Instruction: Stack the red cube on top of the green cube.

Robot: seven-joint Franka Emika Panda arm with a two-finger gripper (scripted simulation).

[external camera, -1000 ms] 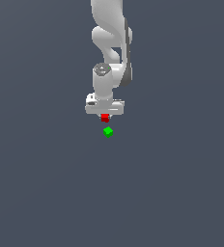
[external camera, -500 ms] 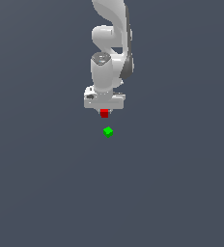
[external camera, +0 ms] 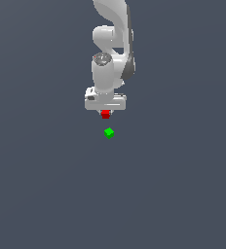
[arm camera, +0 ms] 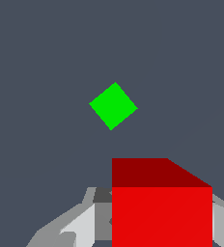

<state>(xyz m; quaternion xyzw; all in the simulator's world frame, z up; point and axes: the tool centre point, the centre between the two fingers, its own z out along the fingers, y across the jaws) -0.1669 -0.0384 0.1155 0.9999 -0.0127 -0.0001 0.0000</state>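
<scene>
The red cube [external camera: 105, 115] hangs just under the white gripper [external camera: 105, 113], which is shut on it and holds it off the grey floor. In the wrist view the red cube [arm camera: 161, 207] fills the space between the grey fingers [arm camera: 75, 226]. The green cube [external camera: 109, 132] lies on the floor a short way in front of and below the held cube, apart from it. Seen from the wrist, the green cube [arm camera: 113, 105] shows as a diamond, turned about 45 degrees to the red cube's edges.
The white arm [external camera: 112, 58] rises behind the gripper to the exterior view's top edge. The plain grey floor [external camera: 47, 185] spreads all around, and no other object shows.
The gripper has risen with the red cube, widening the gap above the green cube. The green cube has not moved.
</scene>
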